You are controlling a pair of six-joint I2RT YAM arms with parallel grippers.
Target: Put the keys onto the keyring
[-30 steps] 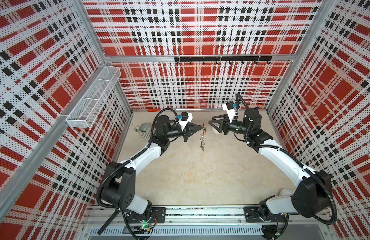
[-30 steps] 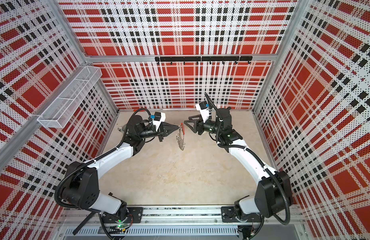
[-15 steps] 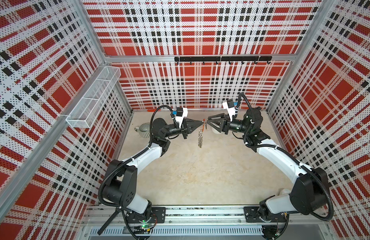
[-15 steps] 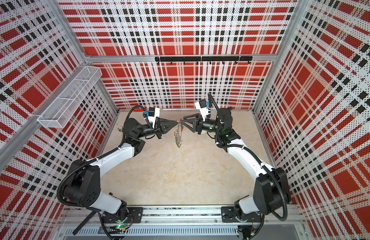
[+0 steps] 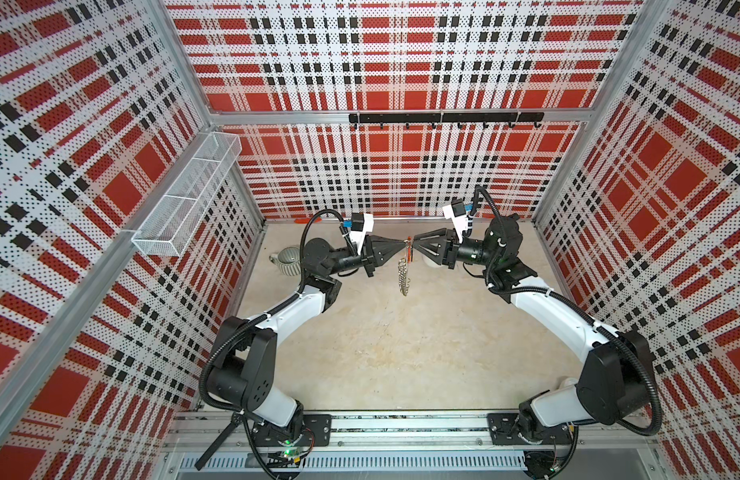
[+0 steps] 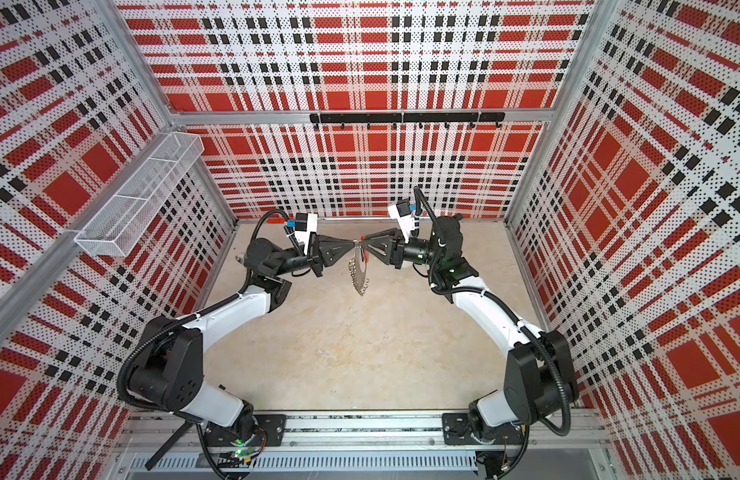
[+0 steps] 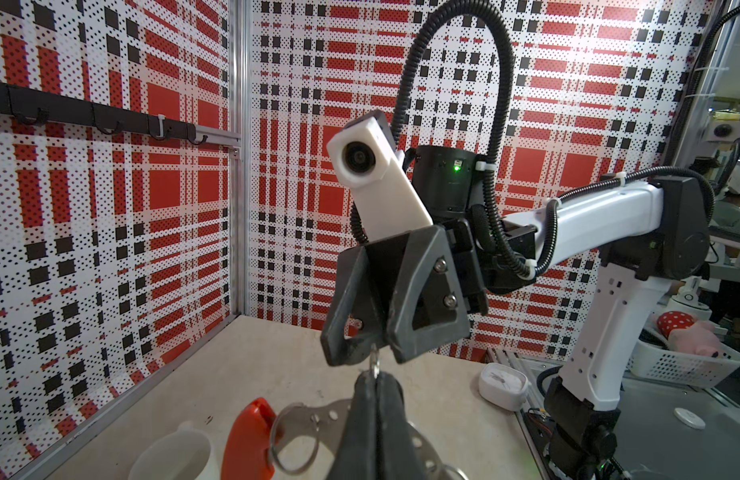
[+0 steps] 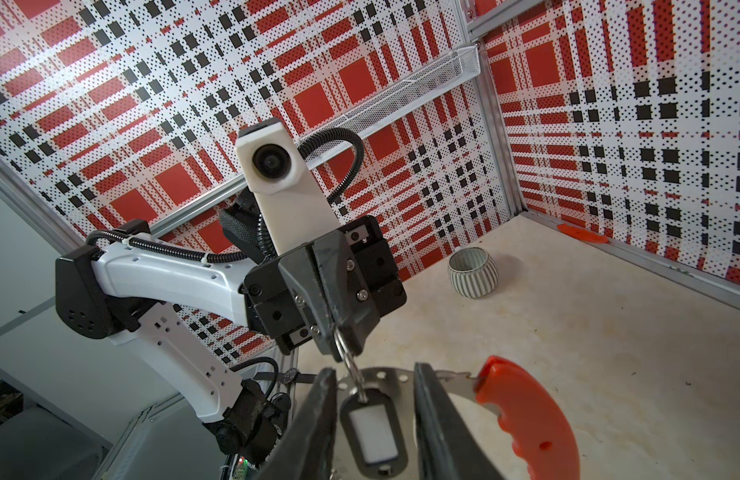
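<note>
While the left gripper (image 5: 402,248) clamps its jaws on a wire ring (image 8: 346,353) of the keyring (image 8: 526,419), the keys (image 8: 374,432) seem already threaded there. The right gripper (image 5: 415,249) holds its jaws apart around them, so probably closing on them is next.

Two arms are sharing one table (image 5: 380,353): the left arm (image 5: 293,309) and the right arm (image 5: 547,309). Each is carrying one end effector, the left end effector (image 5: 402,248) and the right end effector (image 5: 414,248). One keyring (image 5: 404,272) is hanging, and one black key tag (image 8: 374,432) is showing. Its small wire rings (image 7: 293,442) are proving too fine to count. One ribbed bowl (image 5: 290,262), one white cup (image 7: 172,453), one small white dish (image 7: 503,384) and one red-orange strip (image 8: 582,237) are lying below. One three-compartment wire basket (image 5: 185,195) and one black hook rail (image 5: 443,118) are hanging on the walls.
</note>
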